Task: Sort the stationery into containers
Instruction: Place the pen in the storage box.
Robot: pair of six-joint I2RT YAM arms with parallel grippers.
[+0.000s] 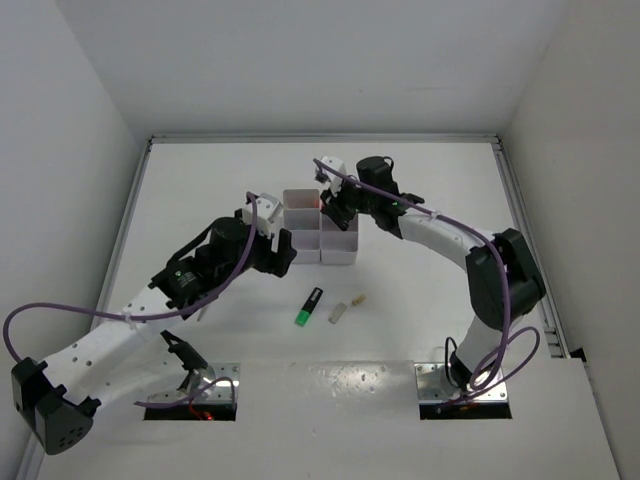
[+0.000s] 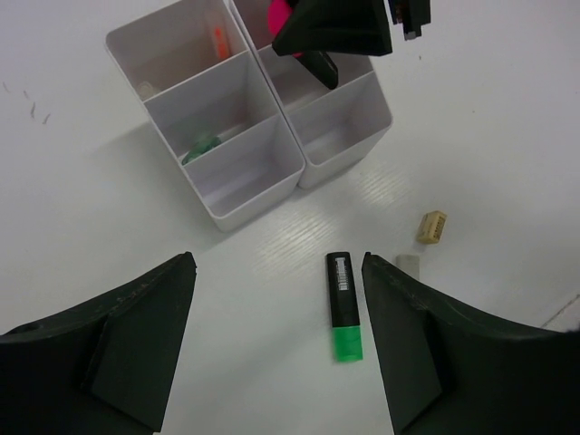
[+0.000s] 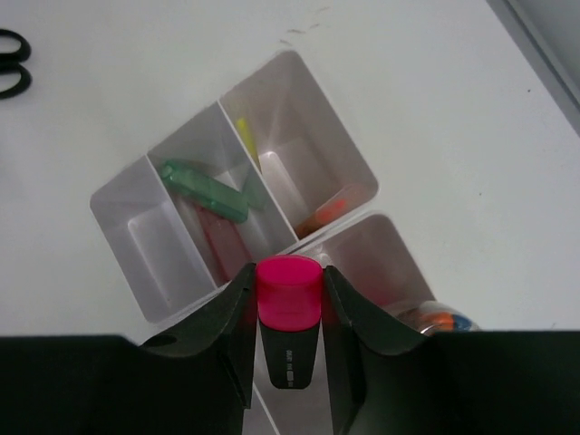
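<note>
The containers (image 1: 322, 230) are a white block of compartments at mid table, also in both wrist views (image 2: 254, 118) (image 3: 236, 199). My right gripper (image 3: 288, 272) hangs above them, shut on a pink highlighter (image 3: 288, 308) held upright, black body down. A green highlighter (image 2: 343, 306) with a black body lies on the table (image 1: 308, 306). My left gripper (image 2: 278, 263) is open above the table, and the green highlighter lies close to its right finger. A beige eraser (image 2: 432, 227) and a grey eraser (image 2: 410, 263) lie just right of it.
A green pen (image 3: 204, 190), a pink pen (image 3: 222, 240) and an orange item (image 3: 331, 204) lie in the compartments. Black scissors handles (image 3: 11, 63) show at the left edge of the right wrist view. White walls enclose the table (image 1: 420, 180) on three sides.
</note>
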